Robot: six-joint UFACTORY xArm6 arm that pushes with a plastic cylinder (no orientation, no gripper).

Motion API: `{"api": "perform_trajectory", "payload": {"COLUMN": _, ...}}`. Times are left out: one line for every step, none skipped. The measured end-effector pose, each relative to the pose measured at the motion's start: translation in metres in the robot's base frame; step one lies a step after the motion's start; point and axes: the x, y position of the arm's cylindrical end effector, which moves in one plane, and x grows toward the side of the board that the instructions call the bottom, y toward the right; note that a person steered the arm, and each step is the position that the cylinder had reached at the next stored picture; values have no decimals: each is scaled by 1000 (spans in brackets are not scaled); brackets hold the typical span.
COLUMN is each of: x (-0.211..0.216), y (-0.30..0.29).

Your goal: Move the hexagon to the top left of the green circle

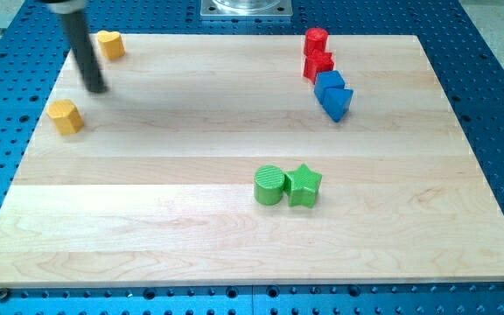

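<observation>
A yellow hexagon block (66, 116) lies near the board's left edge. The green circle block (269, 185) sits right of centre, touching a green star block (304, 185) on its right. My dark rod comes down from the view's top left, and my tip (97, 88) rests on the board just above and to the right of the yellow hexagon, a short gap apart. A yellow heart block (109, 44) lies at the top left, just right of the rod.
A red cylinder (316, 40) and a red star block (318, 64) stand at the top right, with a blue block (328, 85) and a blue triangle (338, 103) just below them. The wooden board (147, 219) lies on a blue perforated table.
</observation>
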Motion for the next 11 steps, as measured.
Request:
{"api": "perform_trajectory", "payload": {"x": 25, "y": -31}}
{"api": "perform_trajectory", "payload": {"x": 65, "y": 4}}
{"api": "perform_trajectory", "payload": {"x": 102, "y": 72}}
{"api": "perform_trajectory", "payload": {"x": 123, "y": 104}}
{"api": "perform_trajectory", "payload": {"x": 95, "y": 87}}
{"api": "perform_trajectory", "payload": {"x": 120, "y": 47}}
{"api": "perform_trajectory", "payload": {"x": 159, "y": 56}}
{"api": "perform_trajectory", "payload": {"x": 169, "y": 154}}
{"api": "perform_trajectory", "payload": {"x": 163, "y": 209}}
{"api": "perform_trajectory", "payload": {"x": 128, "y": 183}}
{"api": "perform_trajectory", "payload": {"x": 100, "y": 193}}
